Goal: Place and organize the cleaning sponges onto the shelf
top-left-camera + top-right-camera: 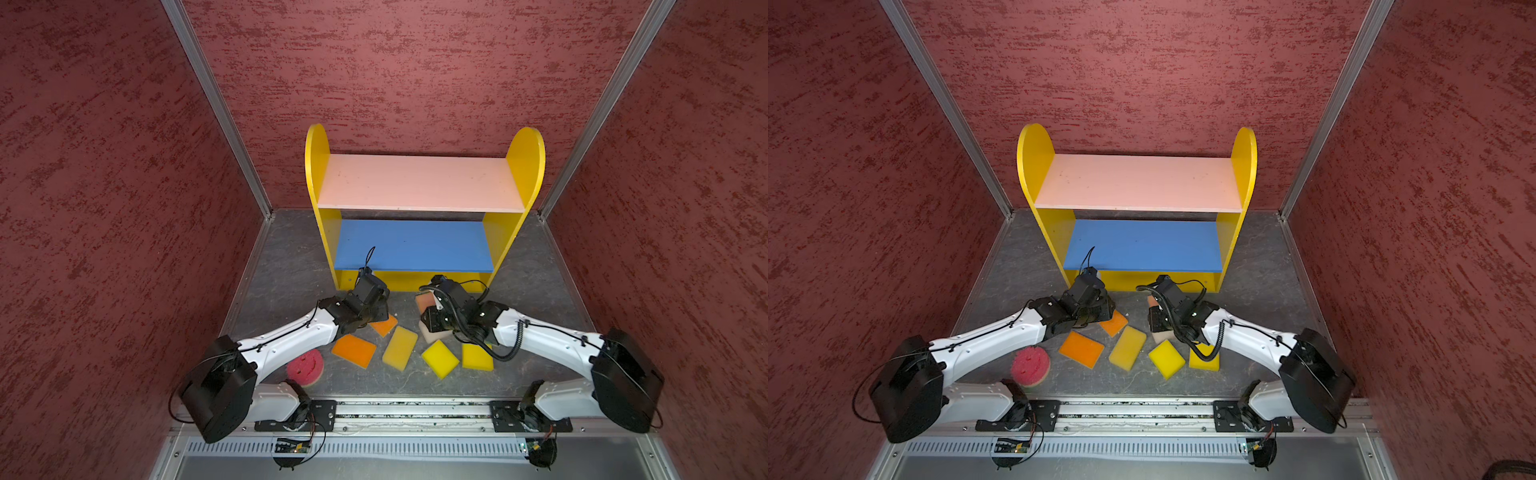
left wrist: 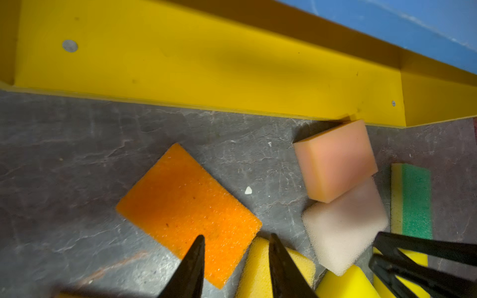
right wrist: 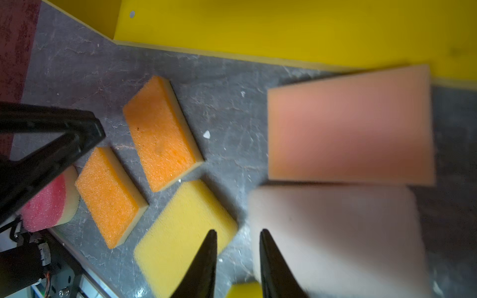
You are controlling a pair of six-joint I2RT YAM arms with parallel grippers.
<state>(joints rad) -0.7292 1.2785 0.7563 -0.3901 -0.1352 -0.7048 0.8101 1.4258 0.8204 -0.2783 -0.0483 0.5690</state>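
Scene: two white robot arms [image 1: 291, 332] reach over a grey table [image 1: 286, 257] toward a small shelf [image 1: 318, 166] that stands against the back of a red-walled booth.
Shelf parts: yellow round-topped side panels, a pink upper board [image 1: 419, 183], a blue middle board [image 1: 411, 245] and a yellow base [image 1: 415, 281].
Sponges: every sponge in view lies on the table in front of the shelf.
Left arm: the left pincer [image 2: 236, 240] hangs low before the shelf's left part. Its fingers stand partly apart and grip nothing. The tips are over the near end of an orange sponge [image 2: 188, 214].
Right arm: the right pincer [image 3: 238, 232] hangs low just right of the shelf's middle. Its fingers are narrowly apart and hold nothing, with bare table showing between them.
Orange: a second orange sponge [image 1: 354, 351] lies farther out from the shelf than the first.
Peach and white: the peach sponge [image 2: 335, 160] is nearest the shelf, one corner reaching the base's front edge. It overlaps the off-white sponge [image 2: 343, 227] just in front of it.
Green: the green-topped sponge [image 2: 416, 201] lies beside that pair, toward the shelf's right end. The right arm hides it in both top views.
Yellow: a pale yellow sponge [image 1: 400, 348] lies before the shelf's middle. A bright yellow sponge [image 1: 440, 358] and a third yellow sponge [image 1: 477, 356] lie farther right, the last partly under the right arm's cable.
Round: the round red-pink sponge [image 1: 305, 367] is farthest from the shelf, out past its left end.
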